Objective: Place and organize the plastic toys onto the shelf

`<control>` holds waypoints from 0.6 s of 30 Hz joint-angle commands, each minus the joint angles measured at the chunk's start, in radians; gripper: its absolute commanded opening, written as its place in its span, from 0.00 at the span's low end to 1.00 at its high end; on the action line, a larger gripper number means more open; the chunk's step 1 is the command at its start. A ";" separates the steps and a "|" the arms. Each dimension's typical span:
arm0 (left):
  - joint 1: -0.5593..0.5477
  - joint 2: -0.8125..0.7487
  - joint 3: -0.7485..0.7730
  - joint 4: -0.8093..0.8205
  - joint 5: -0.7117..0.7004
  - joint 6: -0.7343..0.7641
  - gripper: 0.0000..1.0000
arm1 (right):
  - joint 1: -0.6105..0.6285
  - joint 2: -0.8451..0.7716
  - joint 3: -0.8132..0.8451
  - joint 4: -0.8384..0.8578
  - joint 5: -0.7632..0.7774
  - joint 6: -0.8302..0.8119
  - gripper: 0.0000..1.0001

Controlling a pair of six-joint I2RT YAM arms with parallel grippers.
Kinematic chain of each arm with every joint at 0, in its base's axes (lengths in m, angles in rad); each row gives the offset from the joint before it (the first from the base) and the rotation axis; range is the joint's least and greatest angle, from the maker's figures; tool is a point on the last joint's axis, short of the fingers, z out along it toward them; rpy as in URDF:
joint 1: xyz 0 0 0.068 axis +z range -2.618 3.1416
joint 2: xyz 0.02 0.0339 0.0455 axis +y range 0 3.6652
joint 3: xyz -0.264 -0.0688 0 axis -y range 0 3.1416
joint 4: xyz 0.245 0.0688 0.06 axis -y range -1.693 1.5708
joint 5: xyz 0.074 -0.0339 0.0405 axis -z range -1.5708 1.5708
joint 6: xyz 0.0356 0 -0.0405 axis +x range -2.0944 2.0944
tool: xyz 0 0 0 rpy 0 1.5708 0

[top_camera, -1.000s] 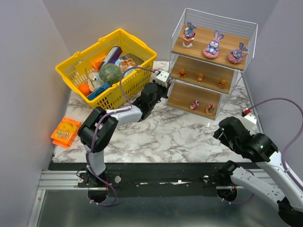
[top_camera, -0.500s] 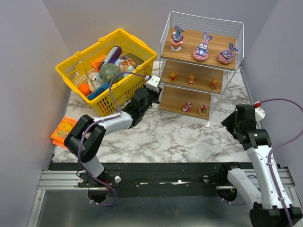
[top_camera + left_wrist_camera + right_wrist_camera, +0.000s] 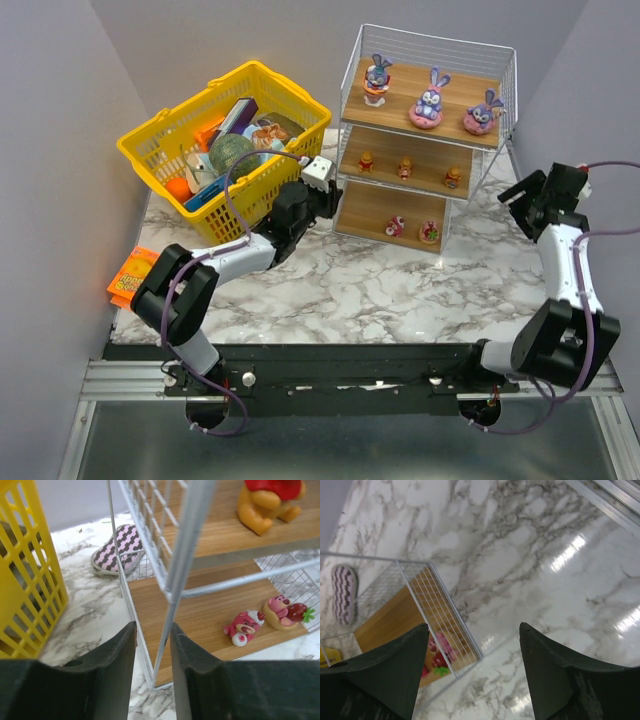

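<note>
The shelf (image 3: pixel 402 92) stands at the back right. Three purple bunnies (image 3: pixel 428 100) sit on its top board, three orange bears (image 3: pixel 404 168) on the middle one, and two pink toys (image 3: pixel 430 233) show on the bottom one. My left gripper (image 3: pixel 326 196) is at the shelf's front left post. In the left wrist view the gripper (image 3: pixel 152 625) has its jaws narrowly apart with the white post (image 3: pixel 167 610) between them. The post is close to the right finger. My right gripper (image 3: pixel 532 196) is wide open and empty beside the shelf's right side, and it also shows in the right wrist view (image 3: pixel 472 626).
A yellow basket (image 3: pixel 150 150) full of items stands left of the shelf, close to my left arm. An orange packet (image 3: pixel 135 280) lies at the table's left edge. A purple zigzag pad (image 3: pixel 117 547) lies behind the shelf. Grey walls close in on both sides.
The shelf slid left with my left gripper at its post, then stopped. My right arm swung up from the near right to beside the shelf's right side.
</note>
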 commanded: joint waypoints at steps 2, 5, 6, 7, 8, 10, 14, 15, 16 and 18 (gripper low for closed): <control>0.012 -0.045 0.001 -0.005 0.025 -0.041 0.52 | -0.017 0.270 0.156 0.219 -0.122 0.024 0.84; 0.012 -0.048 0.015 -0.015 0.051 -0.061 0.58 | -0.017 0.443 0.286 0.270 -0.141 0.068 0.86; 0.012 -0.057 0.016 -0.024 0.076 -0.064 0.60 | -0.017 0.482 0.331 0.275 -0.158 0.081 0.86; 0.010 -0.061 0.013 -0.022 0.085 -0.066 0.61 | -0.017 0.519 0.400 0.282 -0.164 0.098 0.86; 0.010 -0.067 0.007 -0.019 0.097 -0.066 0.64 | -0.017 0.559 0.440 0.290 -0.168 0.134 0.87; 0.010 -0.085 -0.010 -0.022 0.108 -0.061 0.66 | -0.017 0.675 0.510 0.303 -0.193 0.182 0.88; 0.004 -0.137 -0.025 -0.074 0.117 -0.060 0.71 | -0.019 0.836 0.688 0.304 -0.244 0.376 0.94; 0.000 -0.160 -0.028 -0.102 0.120 -0.060 0.72 | -0.017 0.870 0.711 0.313 -0.276 0.416 0.95; -0.004 -0.172 -0.030 -0.122 0.120 -0.061 0.73 | -0.017 0.927 0.730 0.319 -0.291 0.458 0.96; -0.008 -0.203 -0.030 -0.175 0.117 -0.067 0.75 | -0.010 0.981 0.762 0.351 -0.322 0.590 0.96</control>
